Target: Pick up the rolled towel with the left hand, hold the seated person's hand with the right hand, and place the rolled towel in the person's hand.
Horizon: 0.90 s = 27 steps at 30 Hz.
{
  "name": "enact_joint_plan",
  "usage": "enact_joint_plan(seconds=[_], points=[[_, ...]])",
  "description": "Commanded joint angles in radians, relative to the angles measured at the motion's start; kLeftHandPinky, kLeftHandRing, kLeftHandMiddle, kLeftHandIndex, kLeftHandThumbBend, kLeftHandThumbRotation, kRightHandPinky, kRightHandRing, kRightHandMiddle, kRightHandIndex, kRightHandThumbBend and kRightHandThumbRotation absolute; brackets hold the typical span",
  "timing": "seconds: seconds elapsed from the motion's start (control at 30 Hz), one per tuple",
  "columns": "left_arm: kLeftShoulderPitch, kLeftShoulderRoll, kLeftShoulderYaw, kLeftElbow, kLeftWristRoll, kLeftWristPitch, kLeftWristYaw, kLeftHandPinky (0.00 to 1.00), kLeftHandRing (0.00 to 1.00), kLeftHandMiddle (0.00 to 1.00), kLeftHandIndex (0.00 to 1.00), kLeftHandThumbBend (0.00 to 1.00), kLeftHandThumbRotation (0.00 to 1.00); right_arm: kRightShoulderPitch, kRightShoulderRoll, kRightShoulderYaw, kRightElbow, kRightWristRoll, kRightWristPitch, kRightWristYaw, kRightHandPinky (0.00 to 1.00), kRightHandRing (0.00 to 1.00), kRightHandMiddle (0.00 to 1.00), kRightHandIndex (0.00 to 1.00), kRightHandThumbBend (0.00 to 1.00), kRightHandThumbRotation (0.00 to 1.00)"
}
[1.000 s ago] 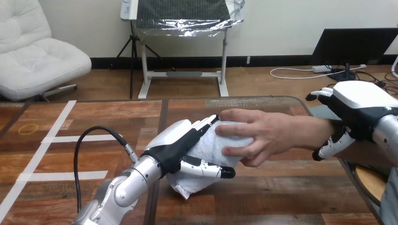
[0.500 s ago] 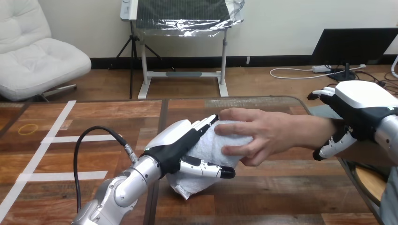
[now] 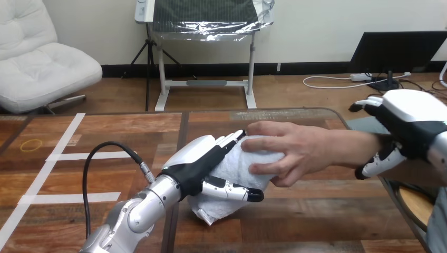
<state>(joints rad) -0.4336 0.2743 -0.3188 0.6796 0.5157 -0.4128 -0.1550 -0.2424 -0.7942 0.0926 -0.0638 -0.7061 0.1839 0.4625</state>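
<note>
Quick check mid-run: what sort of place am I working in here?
Probably a test bench for care handovers: a wooden table marked with white tape lines, and the person's hand and the left robot hand both on a rolled towel.

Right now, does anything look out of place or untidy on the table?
Only the rolled towel: its lower end sags crumpled below the left hand, not neatly rolled. The person's hand rests on its upper end.

You have a wooden table (image 3: 295, 221) under the fingers (image 3: 230, 191) of the left hand (image 3: 192, 158). Well left of those fingers, white tape strips (image 3: 79, 156) and a small yellow ring (image 3: 31, 139) lie on it.
</note>
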Motion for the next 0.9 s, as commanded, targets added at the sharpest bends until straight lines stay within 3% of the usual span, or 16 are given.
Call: enact_joint_plan(seconds=[0.0,0.4,0.87], points=[[-0.035,0.035,0.020,-0.057,-0.013,-0.035,0.030,1.00,1.00,1.00,1.00,0.89,0.55,-0.010,-0.045,-0.083,-0.110,0.008,0.018,0.000,0.89,0.96,0.94,0.88,0.81,0.12],[0.043,0.098,0.073,-0.111,-0.050,-0.066,0.060,1.00,1.00,1.00,1.00,0.88,0.56,0.057,-0.030,-0.153,-0.231,0.009,0.058,0.014,0.87,0.94,0.92,0.86,0.81,0.03],[0.139,0.169,0.153,-0.161,-0.114,-0.096,0.074,0.94,0.98,1.00,1.00,0.86,0.54,0.128,-0.012,-0.236,-0.362,0.017,0.091,0.023,0.85,0.92,0.90,0.85,0.82,0.00]])
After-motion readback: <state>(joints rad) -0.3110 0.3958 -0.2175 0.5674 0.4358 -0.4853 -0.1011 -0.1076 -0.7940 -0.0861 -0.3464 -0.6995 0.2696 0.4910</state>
